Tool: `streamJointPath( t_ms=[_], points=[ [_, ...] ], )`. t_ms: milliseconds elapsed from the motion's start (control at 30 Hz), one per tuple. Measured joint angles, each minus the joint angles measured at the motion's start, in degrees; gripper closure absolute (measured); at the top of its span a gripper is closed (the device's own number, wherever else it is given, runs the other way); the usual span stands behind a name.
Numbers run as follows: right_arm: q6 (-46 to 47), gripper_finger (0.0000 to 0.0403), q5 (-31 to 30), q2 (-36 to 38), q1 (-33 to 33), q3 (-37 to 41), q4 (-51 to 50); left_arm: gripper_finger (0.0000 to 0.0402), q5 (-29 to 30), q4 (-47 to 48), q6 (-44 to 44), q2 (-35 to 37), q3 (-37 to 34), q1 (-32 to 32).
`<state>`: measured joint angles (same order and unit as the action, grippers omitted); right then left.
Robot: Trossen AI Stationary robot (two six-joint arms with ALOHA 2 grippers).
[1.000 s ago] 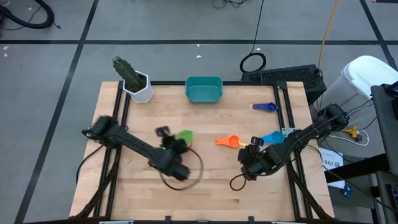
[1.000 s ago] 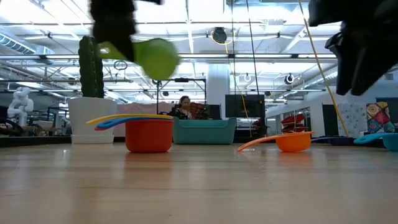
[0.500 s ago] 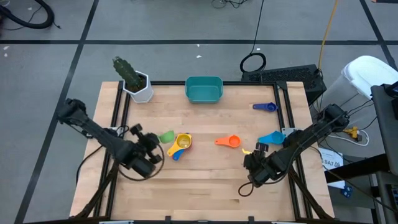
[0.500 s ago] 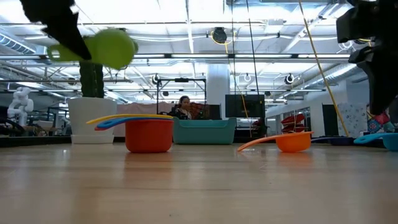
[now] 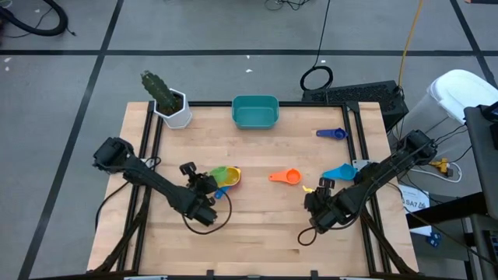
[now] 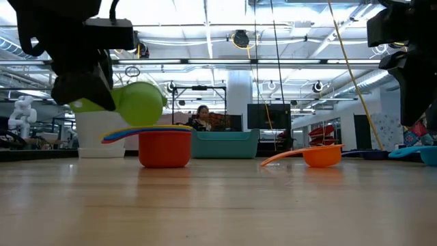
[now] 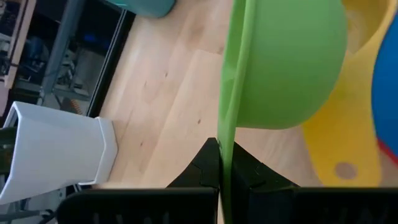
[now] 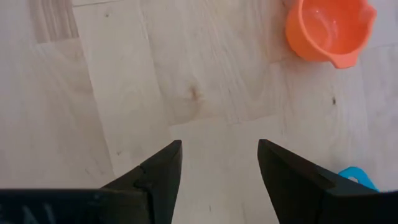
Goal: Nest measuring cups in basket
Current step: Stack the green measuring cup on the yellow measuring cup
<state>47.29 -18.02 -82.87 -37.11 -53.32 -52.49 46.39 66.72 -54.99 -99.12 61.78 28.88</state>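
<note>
The left claw (image 5: 204, 183), clamped on the green cup's (image 6: 140, 103) handle, has swung back over the red cup stack (image 6: 164, 146), ready to nest it.

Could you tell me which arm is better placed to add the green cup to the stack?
Left: its gripper holds the green cup by the handle just above the red stack. The right gripper is open, near the orange cup.

Mid-frame in the high view, a green measuring cup (image 5: 220, 174) hangs by its handle just over the stacked red, blue and yellow cups (image 6: 164, 146). An orange cup (image 5: 289, 176) lies right of centre, light blue (image 5: 341, 172) and dark blue (image 5: 333, 134) farther right; the teal basket (image 5: 255, 112) sits top centre
</note>
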Motion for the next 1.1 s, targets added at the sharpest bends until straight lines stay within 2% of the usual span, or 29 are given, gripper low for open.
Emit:
streamJointPath(
  t_ms=[233,567,1100],
  points=[
    [-0.3,0.0202,-0.1,0.0,0.4,0.0,1.3,0.0398,0.1,0.0,0.1,0.4,0.1,-0.5],
    [-0.3,0.0202,-0.1,0.0,0.4,0.0,1.5,0.0398,0.3,0.0,4.6,0.4,4.7,-2.4],
    [-0.4,0.0202,-0.1,0.0,0.3,0.0,1.5,0.0387,-2.0,-2.9,9.9,0.4,4.8,-5.1]
  ],
)
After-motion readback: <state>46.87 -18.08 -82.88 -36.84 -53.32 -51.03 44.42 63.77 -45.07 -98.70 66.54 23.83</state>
